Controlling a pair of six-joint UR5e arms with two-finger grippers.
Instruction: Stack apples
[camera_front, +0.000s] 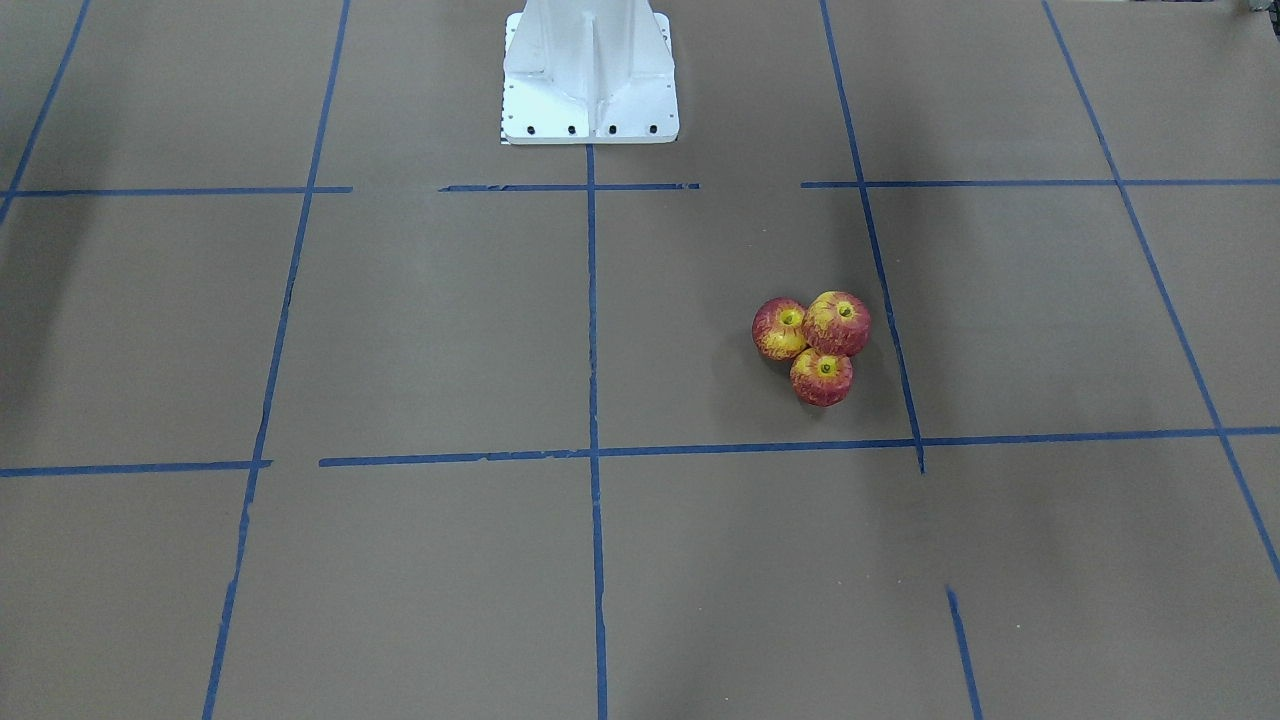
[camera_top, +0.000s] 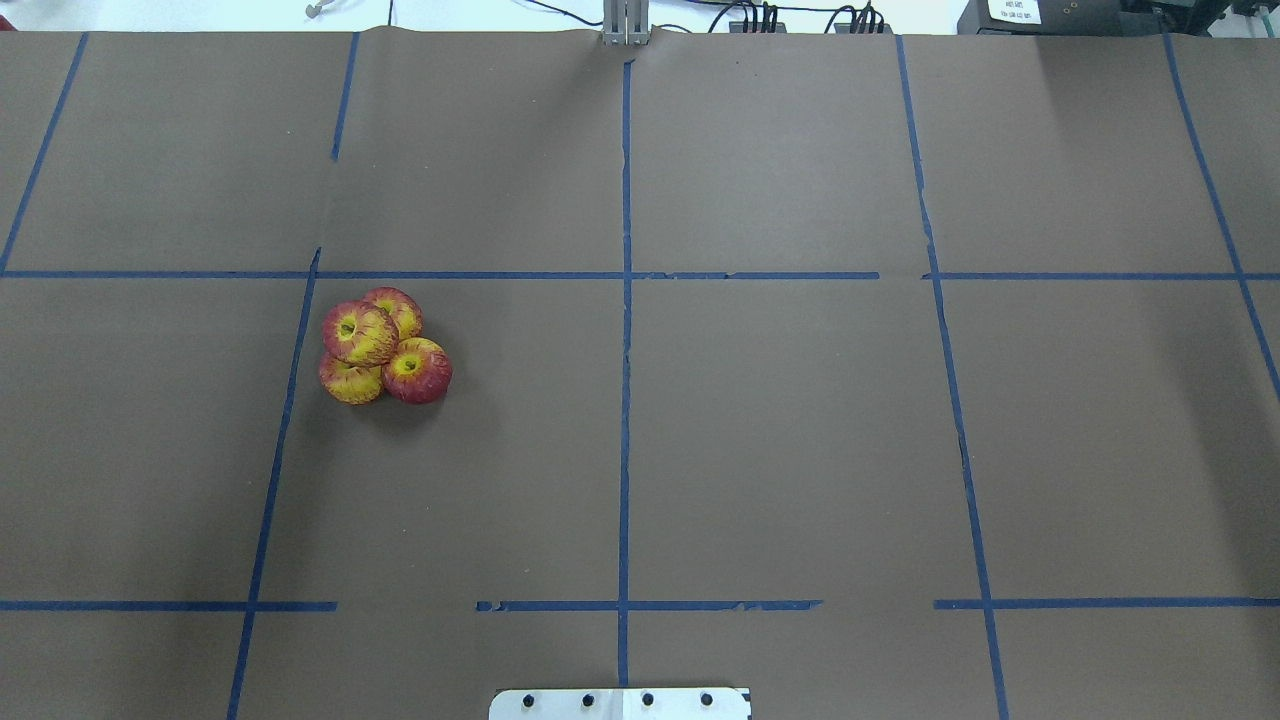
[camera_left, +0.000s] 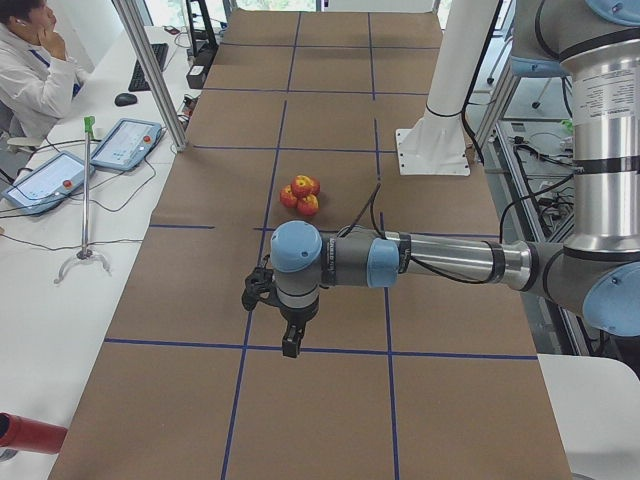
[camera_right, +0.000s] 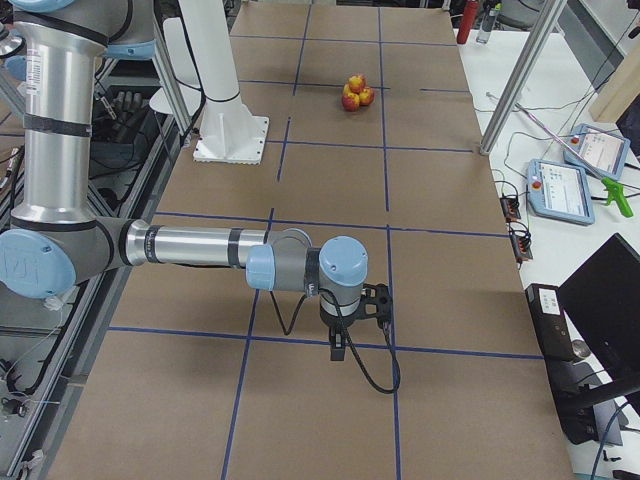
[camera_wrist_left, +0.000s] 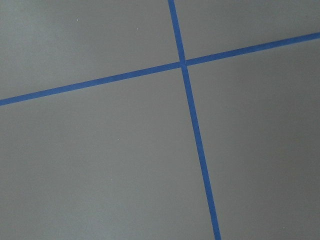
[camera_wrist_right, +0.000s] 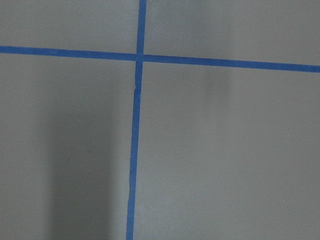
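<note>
pointing stems-up, piled apples (camera_top: 362, 335); left hand (camera_left: 290, 343), right hand (camera_right: 339, 345): opening unclear

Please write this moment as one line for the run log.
apples: four, one atop three | left gripper: far from apples, state unclear | right gripper: likewise

There are four apples (camera_top: 358, 333) in one pile, three at the bottom and one on top. There are two robot arms, the left arm (camera_left: 440, 262) and the right arm (camera_right: 200, 245). There is one white stand (camera_front: 590, 80). One person (camera_left: 35, 70) sits by two tablets (camera_left: 125, 143).
</note>
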